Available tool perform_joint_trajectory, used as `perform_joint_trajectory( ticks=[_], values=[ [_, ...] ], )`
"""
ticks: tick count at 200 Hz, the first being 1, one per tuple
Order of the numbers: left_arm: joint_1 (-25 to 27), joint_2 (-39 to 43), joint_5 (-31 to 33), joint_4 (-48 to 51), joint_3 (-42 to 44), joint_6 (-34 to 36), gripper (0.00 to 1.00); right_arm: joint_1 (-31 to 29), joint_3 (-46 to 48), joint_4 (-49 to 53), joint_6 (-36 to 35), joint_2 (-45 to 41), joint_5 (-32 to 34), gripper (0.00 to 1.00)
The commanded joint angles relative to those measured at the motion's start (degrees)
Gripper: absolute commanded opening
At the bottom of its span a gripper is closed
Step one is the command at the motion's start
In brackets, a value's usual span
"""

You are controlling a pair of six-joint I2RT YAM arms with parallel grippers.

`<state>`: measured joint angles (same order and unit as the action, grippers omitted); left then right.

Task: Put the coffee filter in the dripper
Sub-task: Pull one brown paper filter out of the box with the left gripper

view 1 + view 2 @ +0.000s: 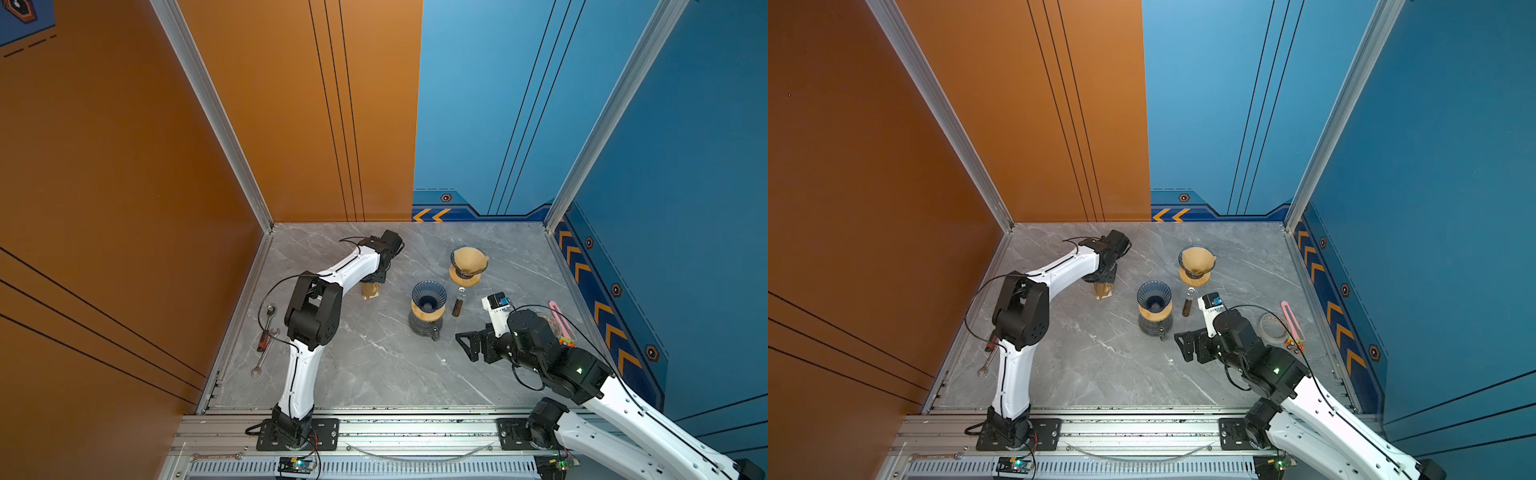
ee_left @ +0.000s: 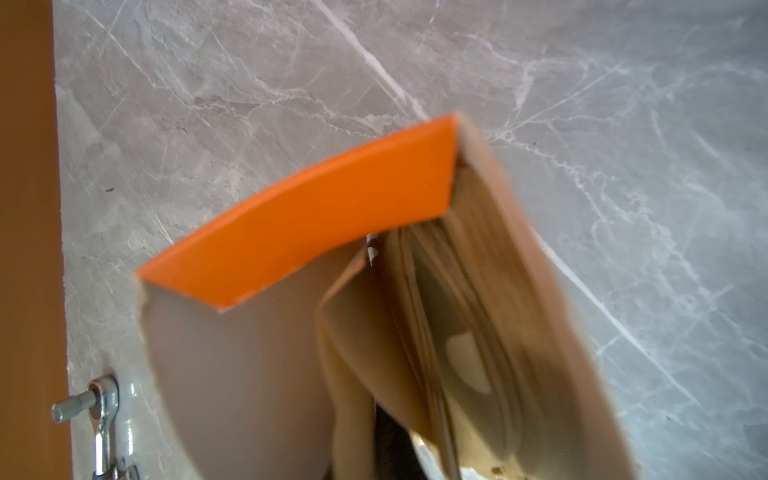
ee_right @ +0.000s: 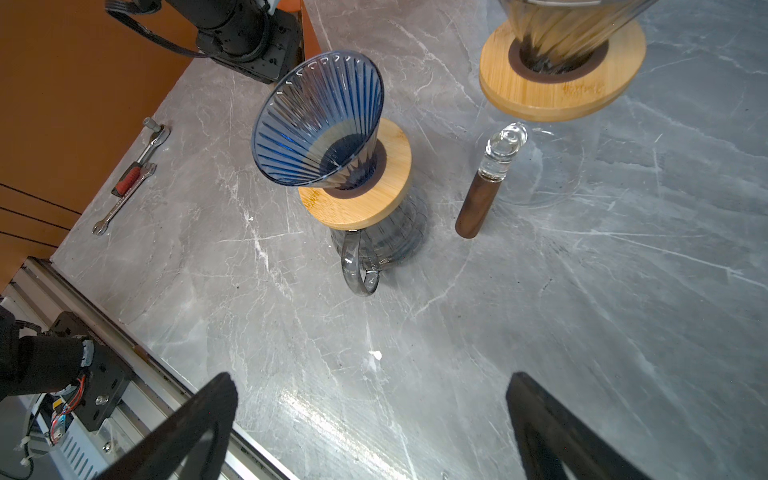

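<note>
Grey marble tabletop point(image 1: 374, 365), walled in orange and blue. The left gripper point(image 1: 376, 277) points down into an upright pack of brown paper coffee filters point(image 1: 370, 290), which stands on the table left of the blue ribbed glass cone dripper point(image 1: 429, 295). Its jaws are clenched. In the left wrist view the filters point(image 2: 457, 332) and the pack's orange card flap point(image 2: 307, 216) fill the frame and hide the fingertips, so I cannot tell whether a sheet is pinched. The dripper sits empty on a wooden collar over a smoky glass carafe point(image 3: 386, 241). The right gripper point(image 1: 464, 347) hovers spread wide, holding nothing, near the carafe.
</note>
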<state>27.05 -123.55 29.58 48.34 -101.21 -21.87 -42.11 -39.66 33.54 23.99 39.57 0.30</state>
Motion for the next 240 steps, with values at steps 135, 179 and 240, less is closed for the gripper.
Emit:
perform_joint_trajectory(
  ticks=[135, 179, 240],
  values=[
    [0.1, 17.1, -11.5, 3.9, 3.8, -0.8, 0.0, 0.0, 0.2, 0.2, 0.5, 0.4, -0.2, 1.0],
    [0.5, 20.6, -20.2, 8.5, 0.3, -1.5, 0.0, 0.0, 0.1, -0.1, 0.7, 0.9, -0.3, 1.0],
    [0.4, 23.0, -28.4, 16.2, -7.5, 1.7, 0.0, 0.0, 0.2, -0.1, 0.7, 0.9, -0.2, 1.0]
  ],
)
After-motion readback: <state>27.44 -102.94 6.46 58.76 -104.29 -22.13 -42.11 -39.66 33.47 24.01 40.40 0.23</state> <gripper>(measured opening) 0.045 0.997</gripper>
